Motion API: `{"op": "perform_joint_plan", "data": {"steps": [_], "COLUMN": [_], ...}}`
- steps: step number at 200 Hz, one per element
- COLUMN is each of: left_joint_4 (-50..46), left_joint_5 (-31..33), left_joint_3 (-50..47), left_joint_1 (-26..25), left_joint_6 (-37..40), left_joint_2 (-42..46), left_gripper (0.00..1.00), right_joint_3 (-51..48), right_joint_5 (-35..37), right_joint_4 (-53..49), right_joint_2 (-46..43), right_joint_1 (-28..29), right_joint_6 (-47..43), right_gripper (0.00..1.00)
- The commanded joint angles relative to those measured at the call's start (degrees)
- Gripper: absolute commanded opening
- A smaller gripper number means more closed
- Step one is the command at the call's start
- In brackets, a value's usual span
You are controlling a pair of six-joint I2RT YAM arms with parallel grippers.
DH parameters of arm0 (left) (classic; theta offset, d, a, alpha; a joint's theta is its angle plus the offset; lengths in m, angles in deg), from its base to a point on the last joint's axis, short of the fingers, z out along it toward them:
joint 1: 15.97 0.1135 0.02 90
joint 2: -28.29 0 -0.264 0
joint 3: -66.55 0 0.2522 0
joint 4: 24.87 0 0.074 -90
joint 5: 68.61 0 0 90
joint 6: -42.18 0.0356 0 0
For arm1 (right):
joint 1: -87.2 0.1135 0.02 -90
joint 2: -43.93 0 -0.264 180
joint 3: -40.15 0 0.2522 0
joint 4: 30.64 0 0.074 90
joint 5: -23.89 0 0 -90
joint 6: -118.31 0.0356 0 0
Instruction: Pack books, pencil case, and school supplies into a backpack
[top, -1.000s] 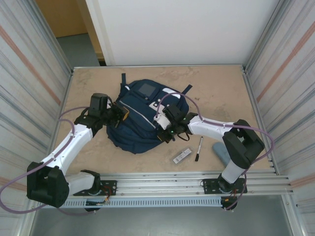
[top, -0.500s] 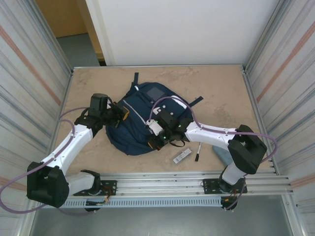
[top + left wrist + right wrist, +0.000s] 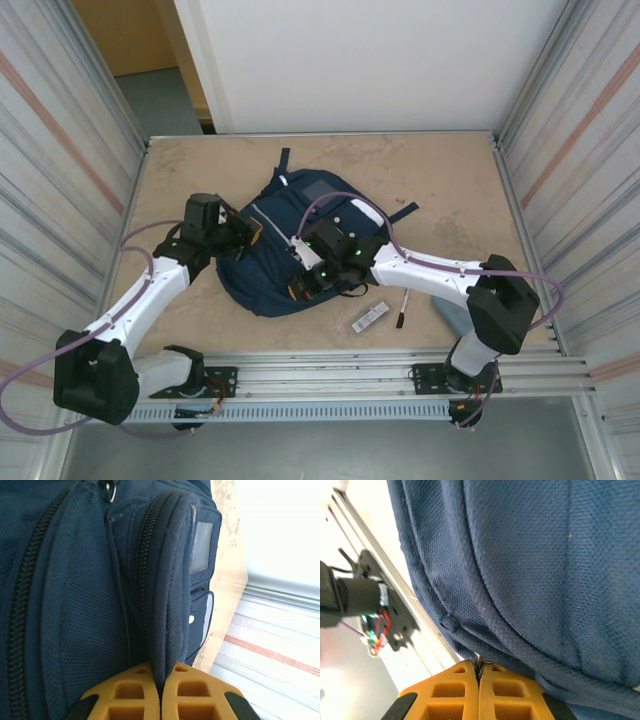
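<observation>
Two pairs clench the backpack (image 3: 270, 240): left fingers (image 3: 130, 697) on a padded fold, right fingers (image 3: 452, 690) on its edge, contact half-hidden.

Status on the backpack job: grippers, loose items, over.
Left gripper shut on backpack fold. Right gripper shut on its lower edge. Pen and bar loose on table, unpacked.

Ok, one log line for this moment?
left gripper: shut on backpack fold | right gripper: shut on backpack's near seam | pen, white-and-black bar: on table, unpacked
</observation>
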Motion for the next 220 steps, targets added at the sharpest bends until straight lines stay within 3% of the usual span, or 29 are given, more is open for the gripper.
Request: {"op": "perform_joint_plan", "data": {"steps": [1,35,57,98,129,160,174,192,220], "left_joint_4": [2.4,2.8,2.8,2.5,1.3,-0.9,-1.8,-4.7,-0.3], "left_joint_5": [-0.5,0.0,0.9,1.6,3.1,8.3,6.9,11.6,12.7], "left_joint_3": [-2.2,-3.9,-4.5,-6.4,-8.2,-4.5,-2.6,-1.1,-3.5], "left_joint_1": [-2.7,-3.5,-4.3,-5.3,-6.9,-14.2,-14.5,-15.5,-15.6], "left_joint_6": [-1.5,-1.7,-1.7,-1.1,-0.5,1.1,2.3,3.5,0.3], "left_joint_2": [1.7,1.3,1.2,1.7,1.3,-1.5,-4.0,-4.5,-3.6], "left_gripper": [0.00,0.00,0.00,0.00,0.00,0.00,0.00,0.00,0.00], "right_joint_3": [4.6,7.9,9.8,12.2,10.9,13.4,12.6,12.1,13.1], "right_joint_5": [-1.5,4.4,2.3,-2.2,-0.7,-2.3,-3.7,-7.2,-12.1], "right_joint_4": [11.0,10.6,10.2,-0.1,-5.7,-13.4,-13.7,-14.0,-16.0], "right_joint_2": [1.0,4.0,6.9,5.2,2.6,4.0,4.1,4.5,5.6], "right_joint_1": [1.1,1.0,-2.0,-12.2,-18.8,-17.4,-16.1,-15.6,-15.3], "right_joint_6": [9.1,15.8,15.5,3.1,-5.6,-13.3,-14.9,-16.0,-19.2], "right_gripper": [0.04,0.06,0.05,0.03,0.01,0.02,0.03,0.04,0.05]}}
